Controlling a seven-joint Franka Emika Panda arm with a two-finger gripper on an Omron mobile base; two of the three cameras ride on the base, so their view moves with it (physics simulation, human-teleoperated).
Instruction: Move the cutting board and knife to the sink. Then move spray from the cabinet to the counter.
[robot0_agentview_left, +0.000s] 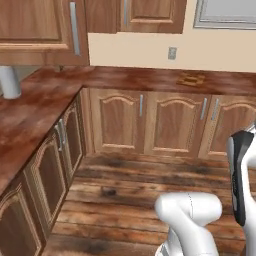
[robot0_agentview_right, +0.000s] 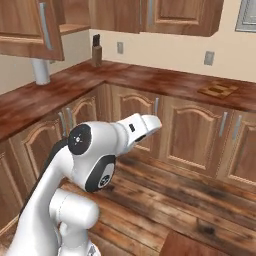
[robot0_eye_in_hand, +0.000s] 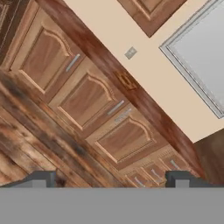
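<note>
Reddish-brown and glossy, the worktop (robot0_agentview_left: 130, 77) in the left base view runs along the back wall and turns a corner toward the near left. The cutting board (robot0_agentview_left: 192, 79), a checkered patch of tan and brown, lies flat on the back run, toward the right, under a wall outlet (robot0_agentview_left: 172, 53). Wooden base cabinets (robot0_agentview_left: 150, 122) stand below it, and a grey cylinder (robot0_agentview_left: 9, 82) stands on the left run. The white arm (robot0_agentview_left: 192, 220) rises at the lower right over the plank floor (robot0_agentview_left: 120, 192), well apart from the board.

From the right base view the cutting board (robot0_agentview_right: 218, 90) sits on the far right of the back worktop (robot0_agentview_right: 165, 80), below another outlet (robot0_agentview_right: 209, 58). A knife block (robot0_agentview_right: 96, 51) with dark handles stands near the corner by the wall. The arm's elbow (robot0_agentview_right: 92, 157) fills the near left, its forearm pointing toward the base cabinets, low and well short of the board.

Through the hand view, rolled on a slant, the jaws (robot0_eye_in_hand: 113, 179) stand wide open with nothing between the two dark fingertips (robot0_eye_in_hand: 41, 178). The cutting board (robot0_eye_in_hand: 125, 80) shows small on the worktop strip (robot0_eye_in_hand: 144, 107), far ahead of the jaws, just beside the outlet (robot0_eye_in_hand: 130, 53). A pale framed window (robot0_eye_in_hand: 199, 52) lies beyond it. Whether the knife lies on the board I cannot tell.
</note>
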